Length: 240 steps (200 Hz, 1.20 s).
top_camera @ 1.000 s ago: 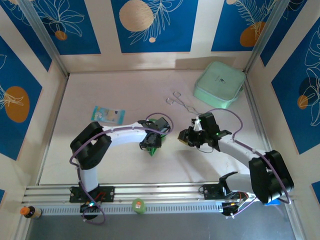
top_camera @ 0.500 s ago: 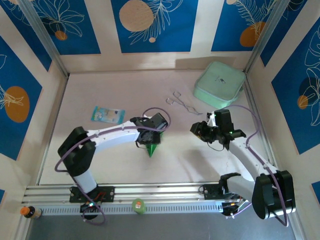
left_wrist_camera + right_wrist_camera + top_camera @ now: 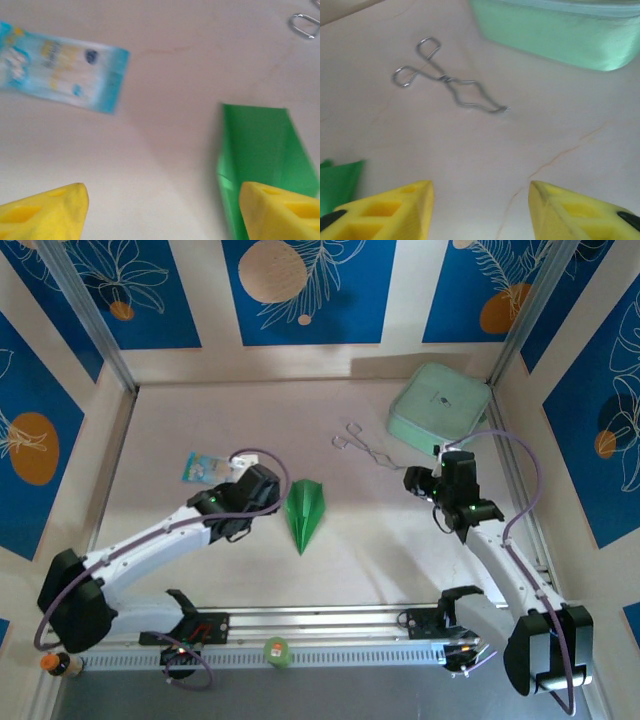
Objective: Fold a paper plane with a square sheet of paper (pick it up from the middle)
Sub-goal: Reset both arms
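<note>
Yellow-tipped left jaws gape wide, holding nothing, just left of the paper plane (image 3: 305, 512). Right jaws stand apart too, empty, near the right wall. The plane lies flat mid-worktop (image 3: 350, 560), touched by nothing. Its long axis runs far to near, with the sharp tip toward the near rail (image 3: 330, 622) and the wide tail toward the far wall. Bare worktop surrounds the plane, with most room near and right of it. Blue packet (image 3: 212, 468) is far-left, metal tongs (image 3: 362, 443) far-right, mint box (image 3: 438, 408) in the far-right corner.
</note>
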### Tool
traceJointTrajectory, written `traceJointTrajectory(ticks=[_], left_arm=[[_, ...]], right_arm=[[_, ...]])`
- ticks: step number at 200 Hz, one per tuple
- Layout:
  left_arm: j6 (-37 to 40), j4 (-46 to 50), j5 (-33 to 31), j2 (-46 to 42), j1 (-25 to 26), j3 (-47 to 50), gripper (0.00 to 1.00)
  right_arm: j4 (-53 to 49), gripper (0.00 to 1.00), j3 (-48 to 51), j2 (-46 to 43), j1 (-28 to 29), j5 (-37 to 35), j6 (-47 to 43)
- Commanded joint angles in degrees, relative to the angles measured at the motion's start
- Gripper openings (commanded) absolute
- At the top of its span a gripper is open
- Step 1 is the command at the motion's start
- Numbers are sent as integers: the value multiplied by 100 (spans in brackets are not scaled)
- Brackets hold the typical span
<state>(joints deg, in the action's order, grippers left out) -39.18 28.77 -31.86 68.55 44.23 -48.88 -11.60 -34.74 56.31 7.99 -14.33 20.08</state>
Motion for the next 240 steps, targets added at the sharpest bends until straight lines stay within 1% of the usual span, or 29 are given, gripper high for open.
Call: traceJointTrajectory(ticks=[1,12,24,42,62,72,92,98,103,109,125,136,142,148,160,168,173,175,177,178,180,199,208,214,222,231,240], left_arm=[[852,-784,-659,-601,-240,602,86],[1163,-1172,-723,-893,-423,933,90],[1384,-1520,-829,-1142,-652,1232,95],[1701,-1761,-880,-1330,-995,1432,98],[2026,-2054,-846,-1302,-1362,1600,100],[2110,-2102,-809,-1236,-1527,1613,100],[2443,-2370,-624,-1113,-1840,1695,100],[2572,-2523,-570,-1084,-1916,1753,100],[2617,-2623,-589,-1061,-1977,1794,100],[2618,-2694,-629,-1042,-2039,1829,100],[2654,-3003,-589,-1003,-2241,1950,100],[2837,-3417,-445,-951,-2364,2108,100],[2973,-3667,-323,-889,-2437,2187,100],[3005,-3636,-199,-837,-2533,2140,100],[3256,-3885,14,-693,-2673,2127,100],[3425,-4104,110,-556,-2744,2118,100],[3498,-4281,158,-459,-2787,2119,100],[3545,-4375,177,-411,-2805,2133,100],[3594,-4489,216,-364,-2823,2143,100],[3615,-4518,233,-336,-2832,2158,100],[3671,-4668,272,-280,-2847,2186,100],[3959,-5988,796,388,-3092,2467,100],[4001,-6402,1138,745,-3188,2500,100],[4106,-6421,1354,982,-3221,2426,100],[4280,-6580,1447,1289,-3227,2327,100],[4307,-6105,1598,1393,-3251,2055,100],[4531,-6384,1749,1466,-3283,2093,100]], right_arm=[[1360,60,608,33,-173,-701,-985],[1884,61,835,220,-275,-626,-1099],[2199,61,898,520,-369,-597,-1120],[2769,61,923,1049,-475,-297,-1208],[3735,61,969,1751,-529,-69,-1301],[3559,61,702,2009,-564,44,-1361],[4419,60,717,2370,-643,370,-1553],[4450,60,668,2457,-703,466,-1435],[4533,60,647,2539,-799,683,-1359],[4921,59,753,2696,-860,919,-1333],[6182,59,1185,3180,-862,1218,-1395],[6032,60,1268,3024,-714,1170,-1642],[6207,60,1327,3044,-621,1097,-1738],[6334,61,1364,3087,-564,930,-1763],[5933,62,1168,3092,-628,655,-1539],[5862,62,1102,3122,-776,731,-1380],[5843,65,1116,3102,-807,826,-1358],[5833,77,1122,3091,-808,815,-1360],[5837,93,1117,3095,-801,799,-1364],[5840,97,1118,3100,-796,791,-1370],[5854,100,1112,3104,-780,762,-1380],[5998,99,1182,3103,-659,380,-1381],[5919,99,1155,3095,-681,408,-1360],[5932,99,1154,3096,-700,445,-1357],[5924,99,1154,3096,-702,453,-1357],[5924,99,1156,3096,-694,444,-1359],[5928,99,1158,3096,-695,445,-1365]])
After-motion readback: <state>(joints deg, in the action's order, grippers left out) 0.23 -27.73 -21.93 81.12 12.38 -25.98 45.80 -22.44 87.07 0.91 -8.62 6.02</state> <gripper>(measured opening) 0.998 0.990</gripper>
